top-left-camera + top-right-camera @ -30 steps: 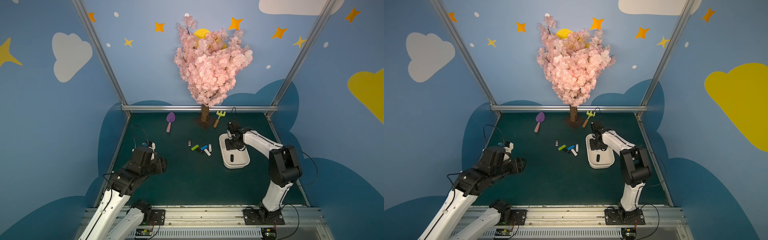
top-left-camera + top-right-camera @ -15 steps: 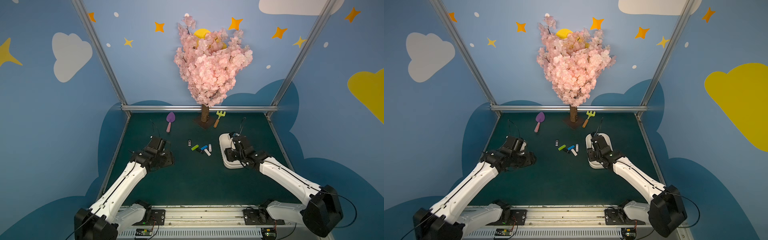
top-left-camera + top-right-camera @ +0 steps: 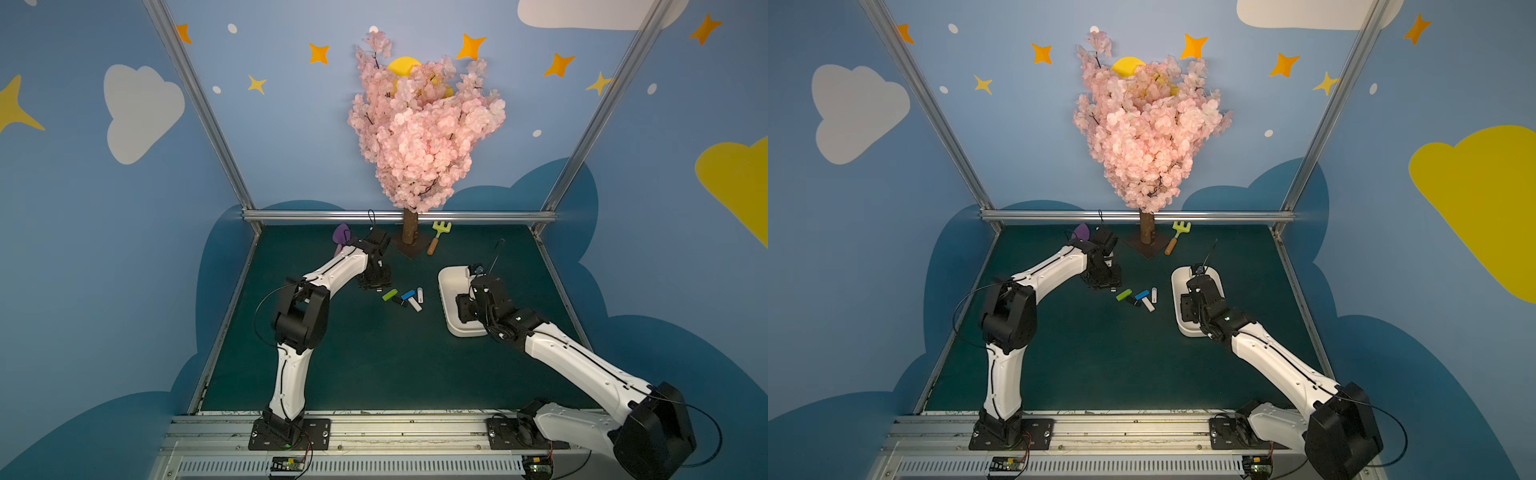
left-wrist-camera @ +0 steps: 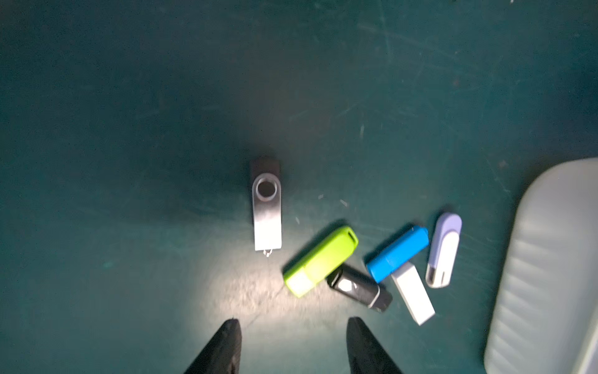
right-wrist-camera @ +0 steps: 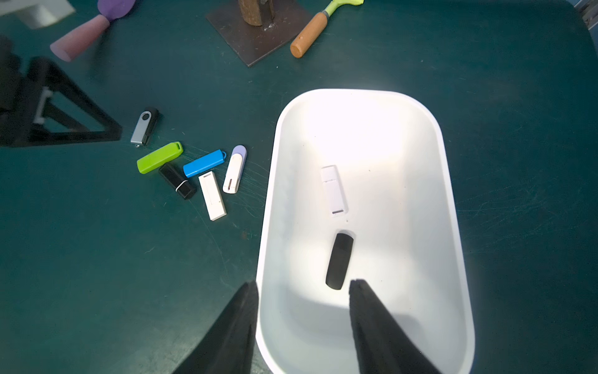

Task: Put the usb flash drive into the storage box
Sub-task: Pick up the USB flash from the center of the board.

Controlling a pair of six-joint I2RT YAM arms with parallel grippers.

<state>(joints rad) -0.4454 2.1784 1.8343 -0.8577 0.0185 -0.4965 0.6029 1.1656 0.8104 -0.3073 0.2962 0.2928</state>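
Both empty, jaws apart: left gripper (image 4: 293,323) hovers by silver flash drive (image 4: 267,210), right gripper (image 5: 302,285) over storage box (image 5: 404,194).

right gripper (image 5: 304,283) hangs above the near end of the storage box (image 5: 404,162), jaws apart, empty; left gripper (image 4: 293,320), well left of it, seems open too.
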